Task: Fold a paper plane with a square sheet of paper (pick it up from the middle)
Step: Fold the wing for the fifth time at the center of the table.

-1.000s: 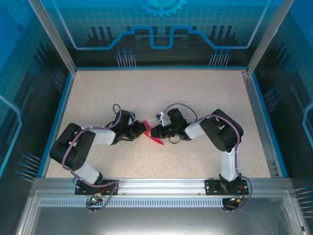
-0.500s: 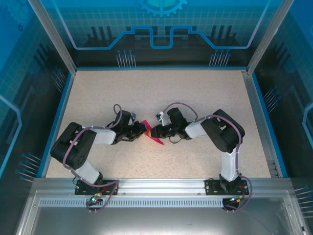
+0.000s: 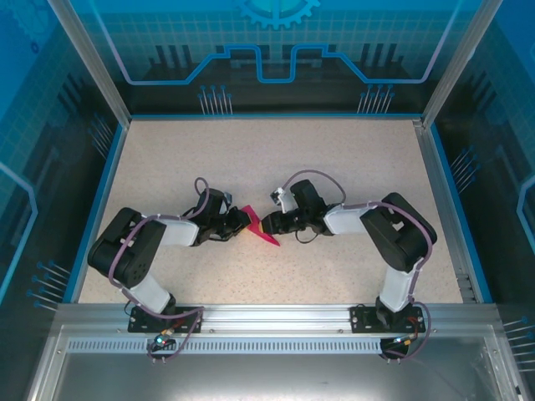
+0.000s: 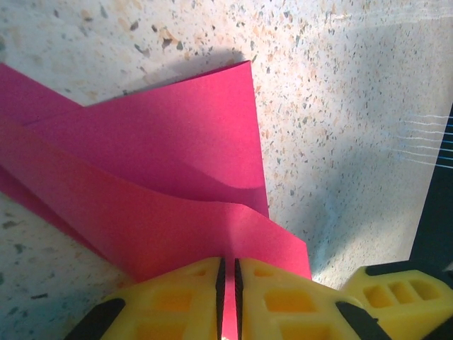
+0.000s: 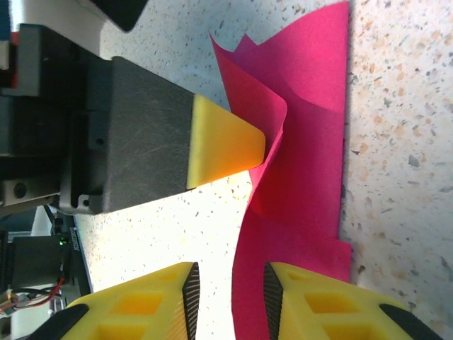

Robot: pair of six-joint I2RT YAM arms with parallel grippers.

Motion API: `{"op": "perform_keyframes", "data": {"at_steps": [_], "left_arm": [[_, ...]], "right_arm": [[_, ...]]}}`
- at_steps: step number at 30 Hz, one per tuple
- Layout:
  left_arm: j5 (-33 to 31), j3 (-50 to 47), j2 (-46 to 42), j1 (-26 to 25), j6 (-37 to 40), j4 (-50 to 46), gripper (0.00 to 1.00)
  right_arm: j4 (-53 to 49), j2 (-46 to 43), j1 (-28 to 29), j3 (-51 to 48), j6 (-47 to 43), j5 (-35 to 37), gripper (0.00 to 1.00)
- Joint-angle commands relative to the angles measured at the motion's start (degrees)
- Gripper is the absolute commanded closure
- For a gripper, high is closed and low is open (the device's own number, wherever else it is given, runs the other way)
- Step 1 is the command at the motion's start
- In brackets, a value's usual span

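Right's elbow has swung outward and the right gripper [image 5: 230,280] has let go, jaws apart around the paper's [image 5: 304,142] edge. Left gripper [image 4: 228,273] pinches the part-folded paper mid-table (hold firm there), so the right can regrip squarely.

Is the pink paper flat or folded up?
Folded. The paper shows overlapping layers with sharp creased edges, and the left gripper is shut on its curved top layer.
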Motion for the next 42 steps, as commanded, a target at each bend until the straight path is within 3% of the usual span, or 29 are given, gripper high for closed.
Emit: {"op": "perform_keyframes", "data": {"at_steps": [1,9,14,23,33,39,42], "left_arm": [[1.11,1.63,1.08,-0.23,0.68,0.19,0.83],[1.33,2.06,1.17,-0.28,0.79,-0.31,0.83],[1.32,2.24,1.19,-0.27,0.81,-0.8,0.83],[1.33,2.68,1.52,-0.28,1.02,-1.72,0.83],[1.5,3.37,1.86,-0.28,0.91,-2.39,0.83],[1.51,3.33,2.05,-0.21,0.93,-2.33,0.83],[1.6,3.39,2.05,-0.23,0.86,-2.34,0.83]], "right_arm": [[-6.12,-3.06,0.03,-0.41,-7.68,3.72,0.67],[-12.7,-2.32,3.05,2.09,-13.08,8.02,0.69],[-11.82,-1.98,4.22,2.06,-14.53,7.79,0.69],[-12.74,-0.22,5.78,5.97,-21.29,14.27,0.7],[-12.93,0.73,7.41,5.7,-25.33,14.58,0.7],[-14.12,2.32,7.4,6.43,-25.15,17.74,0.73],[-13.45,2.33,7.36,6.14,-24.89,17.68,0.79]]}}
